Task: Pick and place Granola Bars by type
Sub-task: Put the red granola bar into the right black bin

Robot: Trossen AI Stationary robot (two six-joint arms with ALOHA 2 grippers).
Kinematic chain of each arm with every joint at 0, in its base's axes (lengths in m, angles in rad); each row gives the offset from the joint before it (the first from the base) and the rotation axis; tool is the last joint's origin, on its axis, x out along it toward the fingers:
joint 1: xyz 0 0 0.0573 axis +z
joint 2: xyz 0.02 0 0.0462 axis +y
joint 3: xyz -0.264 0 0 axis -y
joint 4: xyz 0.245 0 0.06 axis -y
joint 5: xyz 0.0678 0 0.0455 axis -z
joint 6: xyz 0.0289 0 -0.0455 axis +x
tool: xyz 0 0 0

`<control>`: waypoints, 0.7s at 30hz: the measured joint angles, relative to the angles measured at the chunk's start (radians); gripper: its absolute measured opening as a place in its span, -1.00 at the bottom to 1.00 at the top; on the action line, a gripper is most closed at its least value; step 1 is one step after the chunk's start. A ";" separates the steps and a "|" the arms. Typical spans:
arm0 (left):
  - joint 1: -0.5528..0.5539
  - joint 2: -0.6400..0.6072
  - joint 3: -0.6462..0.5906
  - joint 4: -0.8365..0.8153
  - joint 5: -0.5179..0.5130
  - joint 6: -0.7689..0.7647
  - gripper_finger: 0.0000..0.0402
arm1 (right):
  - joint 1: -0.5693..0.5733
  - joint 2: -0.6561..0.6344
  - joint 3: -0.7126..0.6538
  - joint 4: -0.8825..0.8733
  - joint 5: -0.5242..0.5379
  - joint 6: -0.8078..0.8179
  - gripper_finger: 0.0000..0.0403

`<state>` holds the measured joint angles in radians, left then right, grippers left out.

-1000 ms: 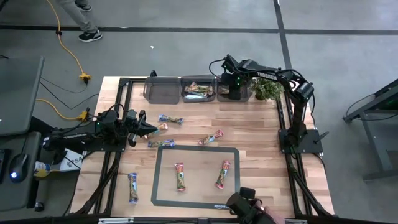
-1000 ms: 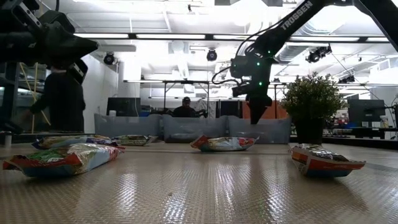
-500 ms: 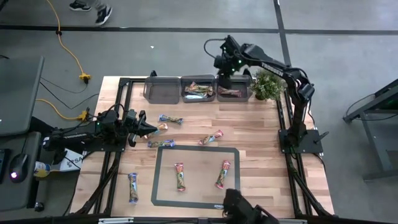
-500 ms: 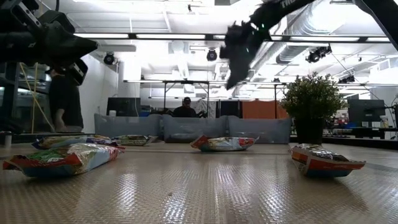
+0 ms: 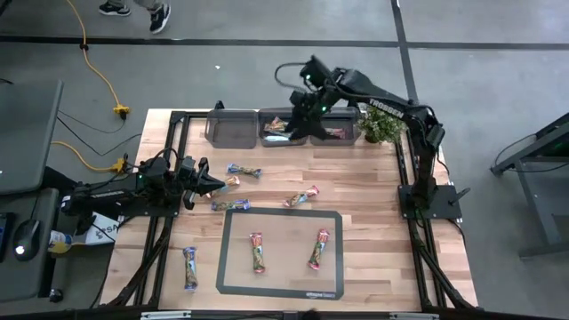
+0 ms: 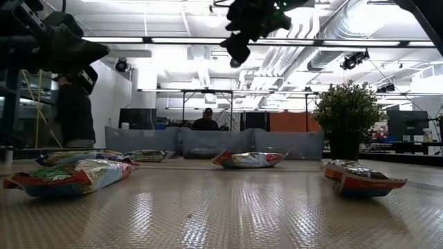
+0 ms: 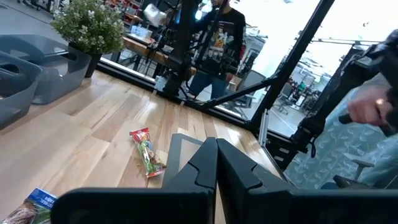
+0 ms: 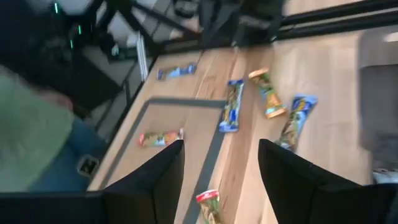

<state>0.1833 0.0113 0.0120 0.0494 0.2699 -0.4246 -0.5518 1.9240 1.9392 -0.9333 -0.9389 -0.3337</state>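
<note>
Currently: right gripper (image 5: 298,111) released, empty, high over far bins (image 5: 284,126); left gripper (image 5: 213,185) clenched, idle. Next pick: descend square across 1 bar (image 5: 300,196), matching its bin.

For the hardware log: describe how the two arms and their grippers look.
Both arms are dark, jointed and tubular. The right arm bears white lettering on a link, black cable loops and green lights near its wrist. The right gripper has two flat black fingers. The left gripper has angular black fingers tapering to a point.

- Right arm (image 5: 382,102): dark jointed links, white lettering on one link, green indicator lights near wrist.
- Left arm (image 5: 116,191): dark, black cabling alongside.
</note>
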 joint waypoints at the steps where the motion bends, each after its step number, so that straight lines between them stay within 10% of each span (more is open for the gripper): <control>1: 0.000 0.000 0.000 0.000 0.000 0.000 -1.00 | 0.023 0.000 0.000 -0.012 0.019 -0.020 -0.06; 12: 0.000 0.000 0.000 0.000 -0.002 0.000 -1.00 | 0.282 0.000 -0.082 -0.147 0.611 -0.378 -0.05; 21: 0.000 0.000 0.000 0.000 -0.004 0.000 -1.00 | 0.340 0.000 -0.350 -0.106 0.687 -0.378 -0.05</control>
<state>0.1833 0.0113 0.0120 0.0497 0.2661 -0.4248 -0.2123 1.9244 1.5888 -1.0396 -0.2523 -0.7119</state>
